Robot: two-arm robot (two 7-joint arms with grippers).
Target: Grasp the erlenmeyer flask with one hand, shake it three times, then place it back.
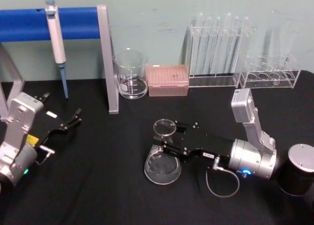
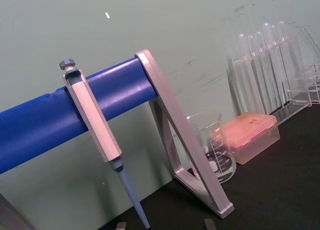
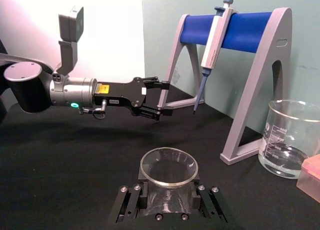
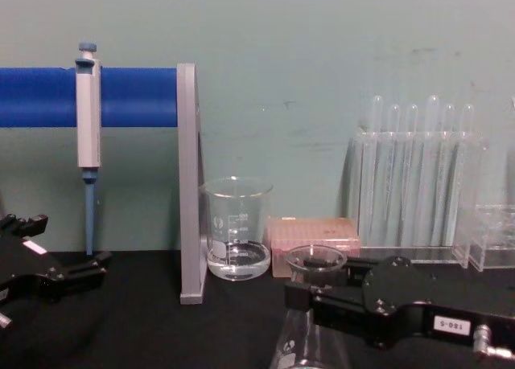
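- The left end effector (image 1: pixel 71 121) is held at the far left over the black bench (image 1: pixel 98 186). Its fingers are spread apart and nothing is gripped between them.
- A pipette (image 1: pixel 55 31) is hung on a blue-barred stand (image 1: pixel 107 58) at the back left.
- A glass beaker (image 1: pixel 131 74) and a pink tip box (image 1: pixel 168 80) are set side by side just right of the stand.
- The erlenmeyer flask (image 1: pixel 161 167) is seen upright near the middle of the bench, in front of the tip box.
- The flask's neck is clamped just below the flared rim by the right end effector (image 1: pixel 168 139), which is extended from the right with its jaws closed against the glass.
- Test tubes in a clear rack (image 1: pixel 216 53) are stood at the back right.
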